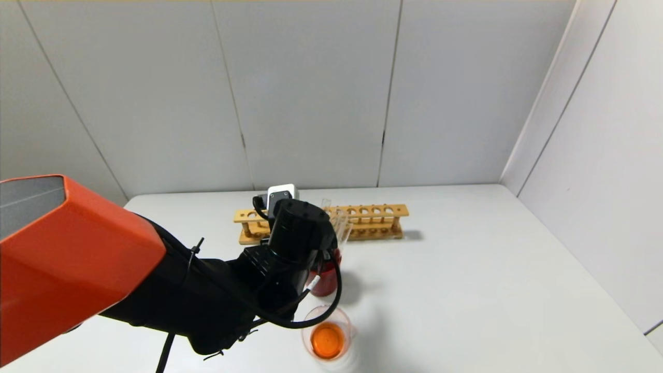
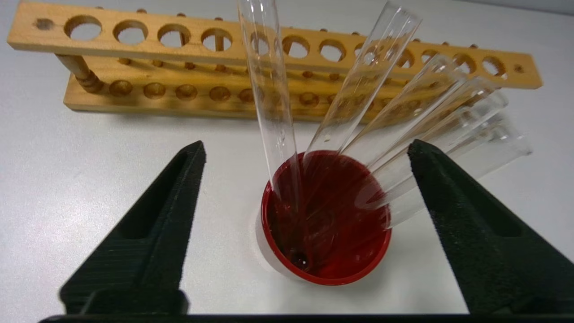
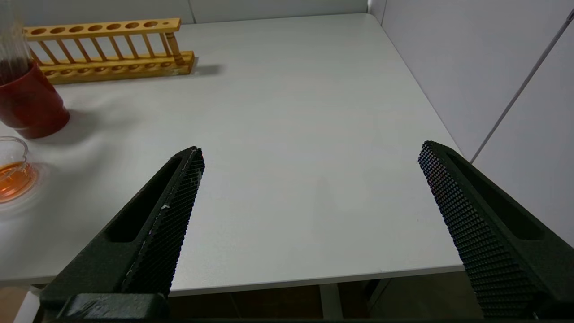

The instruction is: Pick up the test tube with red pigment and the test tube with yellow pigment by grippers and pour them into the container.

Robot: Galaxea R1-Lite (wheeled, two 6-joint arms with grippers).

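Left pincer (image 2: pixel 305 154) spread wide, empty, above dark red cup (image 2: pixel 325 224) of fanned, colourless-looking test tubes (image 2: pixel 358 89); no red or yellow tip discernible. Beaker (image 1: pixel 329 336) near cup holds orange liquid, suggesting both pigments poured. Right pincer (image 3: pixel 309 157) open, parked over bare bench (image 3: pixel 291 89). Wooden rack (image 2: pixel 179 67) behind.

the left arm (image 1: pixel 248 280) hides most of the red cup (image 1: pixel 327 282) and its tubes' lower ends
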